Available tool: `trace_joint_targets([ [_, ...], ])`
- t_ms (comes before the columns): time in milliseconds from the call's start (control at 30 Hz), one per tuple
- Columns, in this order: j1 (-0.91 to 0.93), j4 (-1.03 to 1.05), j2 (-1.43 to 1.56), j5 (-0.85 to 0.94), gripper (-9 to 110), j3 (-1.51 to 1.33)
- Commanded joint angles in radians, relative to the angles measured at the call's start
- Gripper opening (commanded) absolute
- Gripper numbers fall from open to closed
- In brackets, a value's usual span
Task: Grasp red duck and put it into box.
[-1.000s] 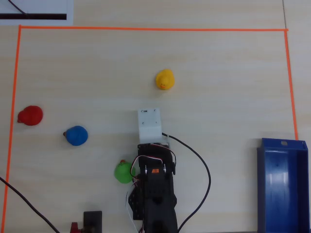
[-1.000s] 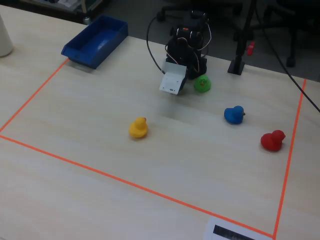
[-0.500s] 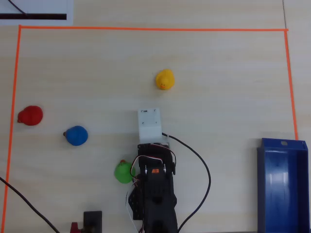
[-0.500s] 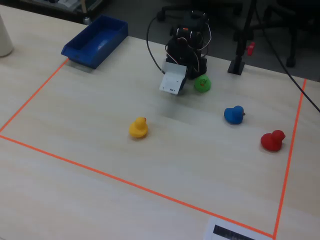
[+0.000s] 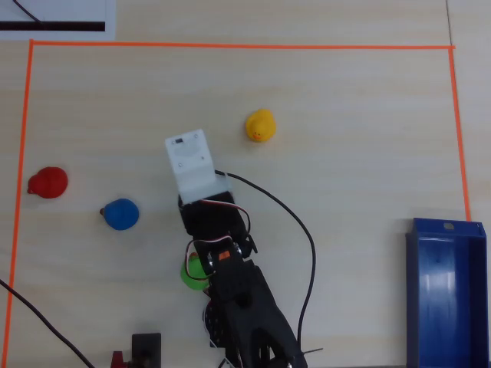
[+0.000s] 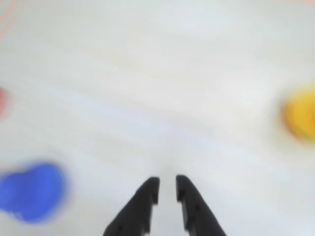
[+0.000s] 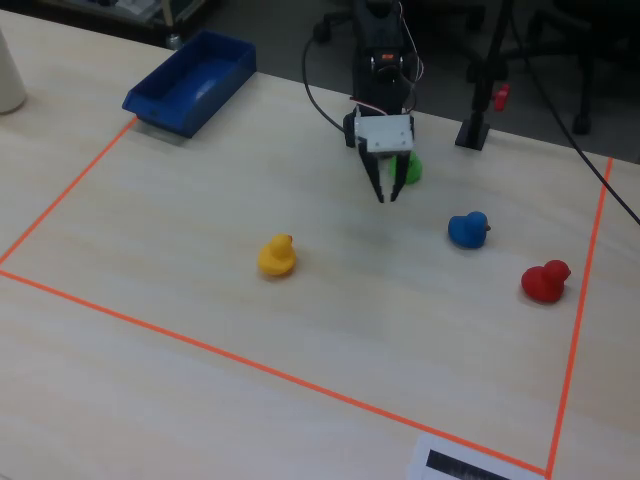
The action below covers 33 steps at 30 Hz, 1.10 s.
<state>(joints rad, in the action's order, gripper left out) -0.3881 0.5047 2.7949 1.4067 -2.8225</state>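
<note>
The red duck [image 5: 48, 182] sits at the left side of the taped area in the overhead view. It is at the right in the fixed view [image 7: 545, 282], and only a red blur at the left edge of the wrist view [image 6: 2, 101]. The blue box [image 5: 418, 291] stands at the lower right overhead and at the far left in the fixed view [image 7: 195, 75]; it looks empty. My gripper [image 7: 386, 195] points down over bare table near the middle, well away from the red duck. In the wrist view the gripper [image 6: 168, 189] is empty, its jaws nearly together.
A blue duck [image 5: 120, 214] sits between my gripper and the red duck. A green duck [image 5: 192, 270] is partly hidden beside the arm. A yellow duck [image 5: 260, 126] sits on the other side of the gripper. Orange tape [image 5: 230, 44] frames the area. A cable [image 5: 307, 238] trails from the arm.
</note>
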Motion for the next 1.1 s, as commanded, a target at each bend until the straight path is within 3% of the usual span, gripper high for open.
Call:
trace_joint_targets([
  [0,-0.219,-0.083,-0.172,-0.046,5,0.239],
  [200,-0.431,-0.462,-0.413,0.028,9,0.227],
  [500,-0.506,-0.916,-0.776,0.058,11,0.245],
  [800,-0.597,-1.043,-0.956,0.002,15,0.278],
  [1067,-0.604,-0.976,-1.155,0.014,18,0.479],
])
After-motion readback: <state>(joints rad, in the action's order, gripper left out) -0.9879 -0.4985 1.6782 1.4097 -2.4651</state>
